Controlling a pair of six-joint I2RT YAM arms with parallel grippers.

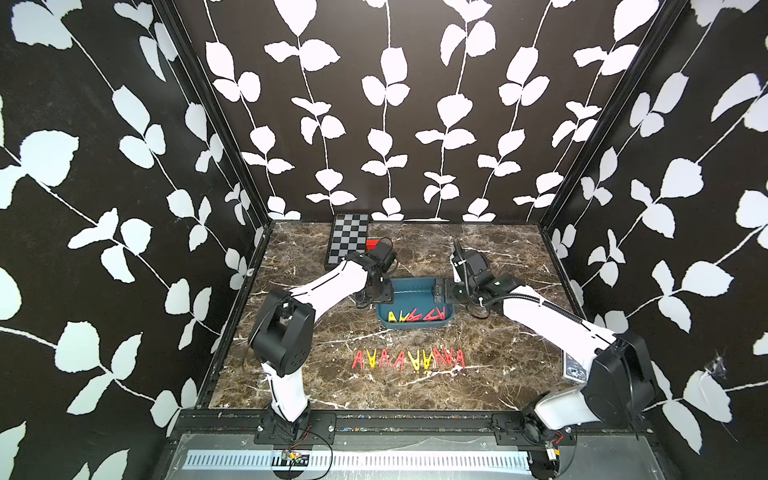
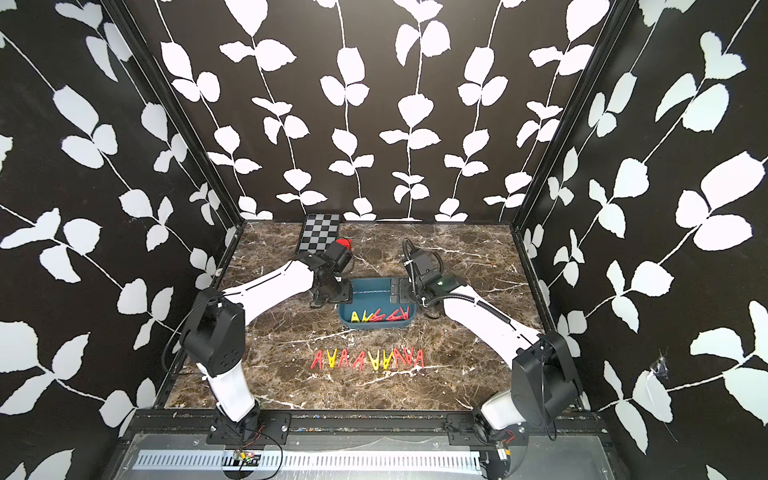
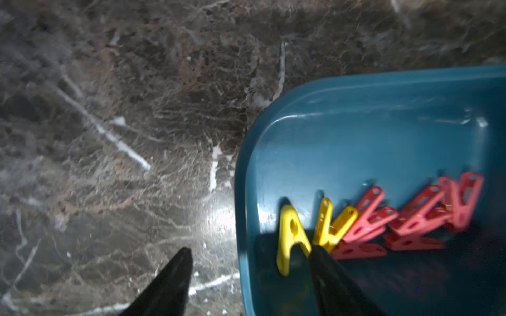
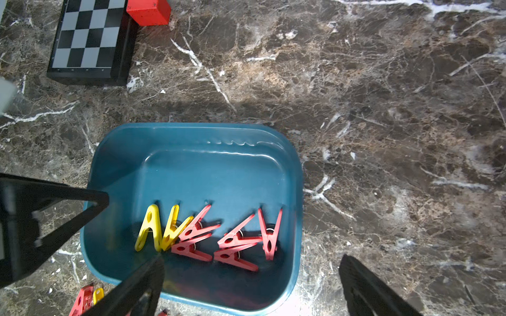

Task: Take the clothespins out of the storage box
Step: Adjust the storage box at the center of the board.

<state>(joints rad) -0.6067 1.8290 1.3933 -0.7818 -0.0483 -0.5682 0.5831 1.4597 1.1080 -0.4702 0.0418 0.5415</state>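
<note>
Parted, empty jaws were shown by the left gripper (image 3: 250, 250). One finger was hung over the table (image 3: 109, 164) outside the storage box (image 3: 369, 90). The other was lowered inside it, just beside the outermost yellow clothespin (image 3: 290, 235). Whether that finger was touching the peg could not be told, as the wrist view was blurred. The box wall was thus straddled, which was judged a poor line for a pinch on the pegs. The jaws were judged to be placed so that the wall itself could be gripped.

The right gripper (image 4: 252, 260) was held spread wide and empty at the opposite end of the box, one finger above the box floor and one above bare table. It was judged to be placed over the box wall so that the box could be gripped together with the left arm.

The clothespins (image 4: 208, 238) lying in the box, two yellow and about five red, were crowded along the wall nearest the robot. Several were overlapped, so single picks were judged awkward. A row of clothespins (image 1: 409, 359) was laid out on the table in front of the box, well apart from it. It was judged to be placed there so that finished pegs lay out of the arms' way. A checkered board (image 1: 348, 239) and a red block (image 4: 149, 11) were set at the back, away from the work.
</note>
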